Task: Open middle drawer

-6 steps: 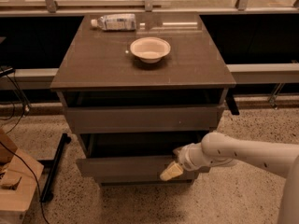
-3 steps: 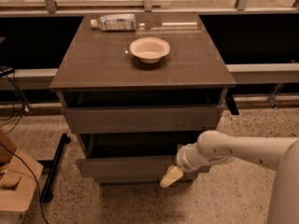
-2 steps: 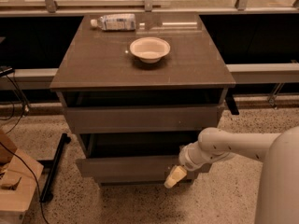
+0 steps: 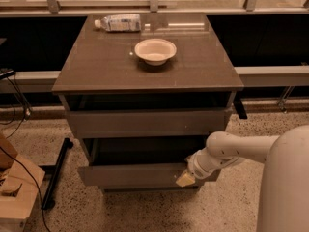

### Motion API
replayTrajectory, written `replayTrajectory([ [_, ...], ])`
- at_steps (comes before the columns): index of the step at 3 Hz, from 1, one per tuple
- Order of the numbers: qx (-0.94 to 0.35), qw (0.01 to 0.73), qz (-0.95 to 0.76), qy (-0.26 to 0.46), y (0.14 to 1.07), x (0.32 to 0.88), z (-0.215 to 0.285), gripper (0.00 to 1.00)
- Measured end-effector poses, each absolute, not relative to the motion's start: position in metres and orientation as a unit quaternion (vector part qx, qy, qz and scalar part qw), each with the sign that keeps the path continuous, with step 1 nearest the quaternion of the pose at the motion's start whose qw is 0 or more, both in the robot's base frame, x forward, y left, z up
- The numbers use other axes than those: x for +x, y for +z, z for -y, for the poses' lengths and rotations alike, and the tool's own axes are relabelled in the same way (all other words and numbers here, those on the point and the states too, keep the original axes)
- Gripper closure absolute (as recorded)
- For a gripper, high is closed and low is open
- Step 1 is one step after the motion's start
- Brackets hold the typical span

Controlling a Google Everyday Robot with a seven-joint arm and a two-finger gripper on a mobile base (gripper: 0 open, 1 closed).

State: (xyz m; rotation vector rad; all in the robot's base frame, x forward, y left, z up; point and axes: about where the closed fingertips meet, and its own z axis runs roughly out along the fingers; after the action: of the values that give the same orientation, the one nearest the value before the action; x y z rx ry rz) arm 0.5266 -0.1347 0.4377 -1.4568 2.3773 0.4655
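The middle drawer has a plain grey-brown front and stands pulled out a little, with its dark interior showing above the front. My gripper, with yellowish tips, is at the right part of that front, at its top edge. The white arm reaches in from the lower right. The wider drawer front above also stands slightly out from the cabinet. The lowest drawer is hidden below the middle one.
On the cabinet top stand a white bowl and a lying plastic bottle. A dark bar and a cardboard box are on the speckled floor at the left. A ledge with a railing runs behind.
My gripper has dipped slightly and shifted a little to the right along the middle drawer's front. The arm's body now fills more of the lower right. The drawer looks about the same.
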Motion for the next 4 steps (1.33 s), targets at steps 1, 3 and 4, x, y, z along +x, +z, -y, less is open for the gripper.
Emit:
replayTrajectory([
  [1,-0.509,0.157,-0.831,0.163,0.4398,0.5266,0.1347,0.72],
  [3,-0.509,0.157,-0.831,0.163,0.4399,0.5266,0.1347,0.55],
  [4,-0.509,0.157,-0.831,0.163,0.4398,0.5265,0.1346,0.32],
])
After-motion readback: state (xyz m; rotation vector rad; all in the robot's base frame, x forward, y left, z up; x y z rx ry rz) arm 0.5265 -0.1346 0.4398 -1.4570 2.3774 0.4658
